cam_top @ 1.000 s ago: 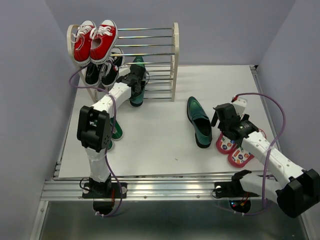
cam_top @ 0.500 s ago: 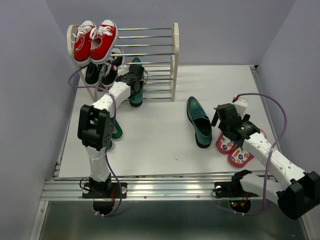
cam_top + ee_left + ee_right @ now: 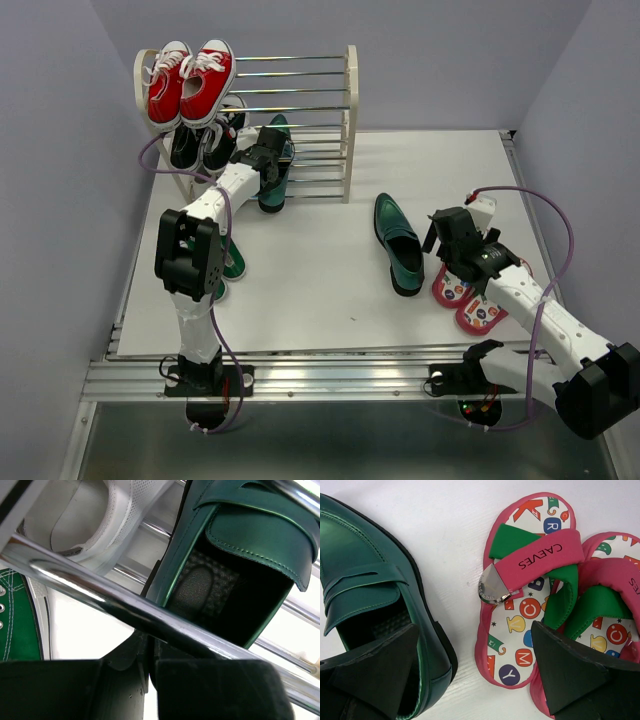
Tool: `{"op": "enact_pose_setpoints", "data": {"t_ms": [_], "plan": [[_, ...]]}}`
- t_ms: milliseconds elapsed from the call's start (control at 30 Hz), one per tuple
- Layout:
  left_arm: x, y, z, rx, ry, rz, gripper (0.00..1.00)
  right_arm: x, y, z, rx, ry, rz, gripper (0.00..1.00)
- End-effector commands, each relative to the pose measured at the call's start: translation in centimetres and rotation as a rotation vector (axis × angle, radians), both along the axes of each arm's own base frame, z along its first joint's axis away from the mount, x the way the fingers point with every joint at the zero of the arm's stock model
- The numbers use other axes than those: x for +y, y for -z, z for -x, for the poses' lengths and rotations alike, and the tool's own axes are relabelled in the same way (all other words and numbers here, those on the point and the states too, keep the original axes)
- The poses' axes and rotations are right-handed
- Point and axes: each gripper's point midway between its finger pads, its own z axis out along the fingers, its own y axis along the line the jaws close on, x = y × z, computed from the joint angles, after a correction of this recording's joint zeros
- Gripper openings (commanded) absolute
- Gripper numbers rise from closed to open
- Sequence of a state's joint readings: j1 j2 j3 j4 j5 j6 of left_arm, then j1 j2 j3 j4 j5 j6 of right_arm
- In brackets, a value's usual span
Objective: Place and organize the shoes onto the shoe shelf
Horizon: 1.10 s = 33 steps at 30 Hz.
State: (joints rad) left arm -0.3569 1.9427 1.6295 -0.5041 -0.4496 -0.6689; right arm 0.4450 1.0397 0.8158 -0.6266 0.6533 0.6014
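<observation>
My left gripper [image 3: 268,158] is shut on the heel rim of one dark green loafer [image 3: 276,178], which lies across the lower rods of the shoe shelf [image 3: 350,100]. The left wrist view shows that loafer [image 3: 240,545] behind a chrome rod [image 3: 100,592]. The second loafer [image 3: 400,245] lies on the table. My right gripper [image 3: 445,255] is open above the gap between that loafer [image 3: 365,580] and the pink flip-flops [image 3: 530,580], holding nothing. A green sneaker [image 3: 232,262] lies mostly hidden behind my left arm.
Red sneakers [image 3: 190,80] sit on the shelf's top tier at the left, with black sneakers [image 3: 205,145] on the tier below. The shelf's upper right part holds only bare rods. Grey walls close in on both sides.
My left gripper has barely shifted the loafer. The right arm has barely moved.
</observation>
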Motion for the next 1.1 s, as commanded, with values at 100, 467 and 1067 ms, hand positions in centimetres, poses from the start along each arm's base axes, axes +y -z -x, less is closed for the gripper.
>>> {"op": "enact_pose_setpoints", "data": {"t_ms": [100,467,1067], "plan": [[-0.3,-4.4,-2.4,-0.150,-0.049,0.052,0.30,-0.2,-1.1,-0.4,-0.054,0.014,-0.012,1.00],[-0.6,-5.5,-2.1,-0.166,-0.012,0.061,0.57,0.0,-1.2,-0.5,-0.057,0.006,-0.022,1.00],[-2.1,-8.5,3.2,-0.216,0.118,0.133,0.82,3.0,-1.8,0.2,-0.056,-0.180,-0.126,1.00]]}}
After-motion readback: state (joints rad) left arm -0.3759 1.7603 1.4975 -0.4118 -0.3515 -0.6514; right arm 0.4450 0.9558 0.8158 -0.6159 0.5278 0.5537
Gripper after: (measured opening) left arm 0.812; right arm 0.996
